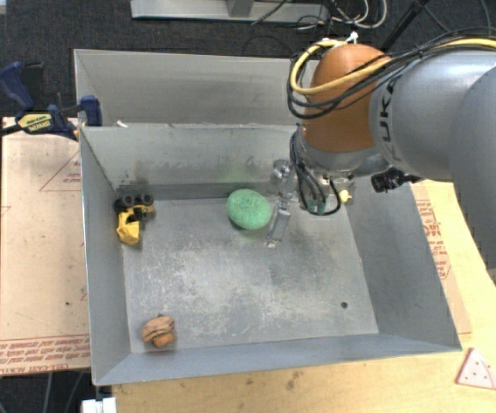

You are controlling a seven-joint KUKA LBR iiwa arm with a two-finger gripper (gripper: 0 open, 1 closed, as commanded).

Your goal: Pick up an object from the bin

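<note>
Green ball [248, 209] near back wall, tool [275, 224] just beside it — opening unclear; scuffed grey bin [316, 317] floor — dark carpet [24, 15] around.

Likely a lab, floor cables [352, 5], metal bin [187, 84]

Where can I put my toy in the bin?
Bare floor: middle and front right, between the green ball, the brown lump and the bin's right wall. Crowded at the back, where the gripper is beside the ball.

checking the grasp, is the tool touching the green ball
Cannot tell. In the camera view the tool overlaps the green ball at its right edge, yet may hang above it.
</note>
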